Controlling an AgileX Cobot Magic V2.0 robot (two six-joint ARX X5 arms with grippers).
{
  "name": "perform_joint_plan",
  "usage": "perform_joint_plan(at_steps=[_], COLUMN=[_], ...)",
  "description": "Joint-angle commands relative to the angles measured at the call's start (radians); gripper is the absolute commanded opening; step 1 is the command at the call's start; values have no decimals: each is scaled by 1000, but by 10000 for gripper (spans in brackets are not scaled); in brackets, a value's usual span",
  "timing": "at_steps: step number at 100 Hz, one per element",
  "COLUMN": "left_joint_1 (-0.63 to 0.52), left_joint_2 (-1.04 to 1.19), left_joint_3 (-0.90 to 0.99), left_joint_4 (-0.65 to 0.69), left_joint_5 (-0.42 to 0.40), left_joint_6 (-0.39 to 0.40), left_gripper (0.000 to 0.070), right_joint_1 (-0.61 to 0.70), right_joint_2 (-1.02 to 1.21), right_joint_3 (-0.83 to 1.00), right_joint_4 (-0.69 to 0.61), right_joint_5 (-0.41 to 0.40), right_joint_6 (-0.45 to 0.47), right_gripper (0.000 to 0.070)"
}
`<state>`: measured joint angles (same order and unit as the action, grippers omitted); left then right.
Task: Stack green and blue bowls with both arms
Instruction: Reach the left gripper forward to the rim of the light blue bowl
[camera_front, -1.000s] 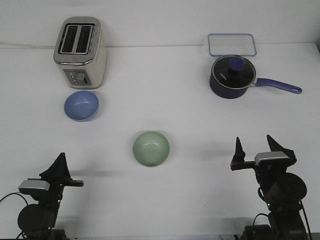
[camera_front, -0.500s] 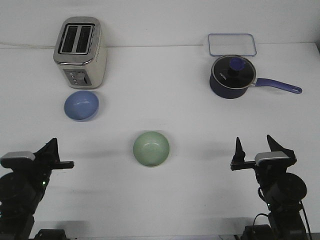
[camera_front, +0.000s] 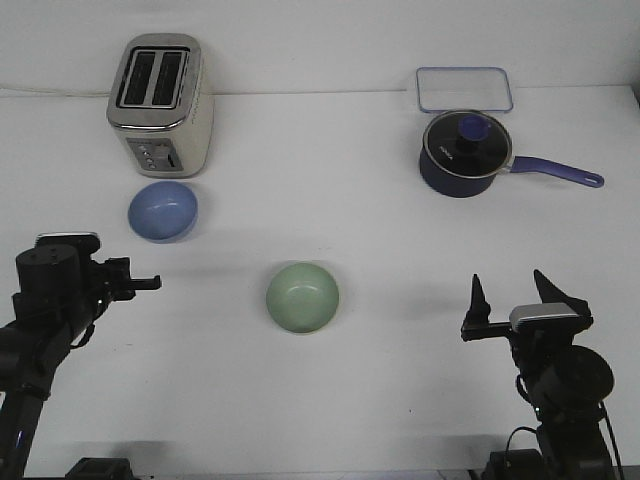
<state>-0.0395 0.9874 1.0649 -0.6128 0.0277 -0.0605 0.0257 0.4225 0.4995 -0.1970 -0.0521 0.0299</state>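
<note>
Presently the left gripper (camera_front: 148, 283) is raised and points sideways; its jaws are shut and empty. The blue bowl (camera_front: 162, 211) sits just beyond it, apart. The right gripper (camera_front: 508, 290) points level, jaws spread and empty, the matte green bowl (camera_front: 302, 297) well to its left.

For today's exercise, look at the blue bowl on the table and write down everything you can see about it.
The blue bowl is small, round and a light periwinkle colour, with a matte, plain surface and no pattern. It stands upright, open side up, and looks empty. It rests on the white table, just in front of the toaster and close to it; whether they touch cannot be told. The green bowl sits apart, nearer the robot. The left tool is nearby, not touching it.
</note>
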Motion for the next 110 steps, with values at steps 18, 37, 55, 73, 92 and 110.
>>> perform_joint_plan(at_steps=[18, 37, 55, 73, 92, 110], left_joint_1=[0, 0, 0, 6, 51, 84], left_joint_2=[2, 2, 3, 51, 212, 413], left_joint_3=[21, 21, 23, 67, 202, 350], left_joint_4=[14, 8, 16, 31, 30, 26], left_joint_5=[-3, -3, -3, -3, -3, -2], left_joint_6=[14, 4, 14, 20, 18, 19], left_gripper=[35, 316, 535, 546, 546, 546], right_joint_1=[2, 2, 2, 2, 2, 2], right_joint_2=[4, 4, 4, 4, 4, 4], right_joint_3=[9, 9, 9, 9, 9, 9], right_joint_4=[10, 10, 10, 10, 11, 12], right_joint_5=[1, 1, 1, 1, 1, 1], right_joint_6=[-5, -5, -5, -5, -5, -5], right_gripper=[658, 657, 658, 657, 658, 658])
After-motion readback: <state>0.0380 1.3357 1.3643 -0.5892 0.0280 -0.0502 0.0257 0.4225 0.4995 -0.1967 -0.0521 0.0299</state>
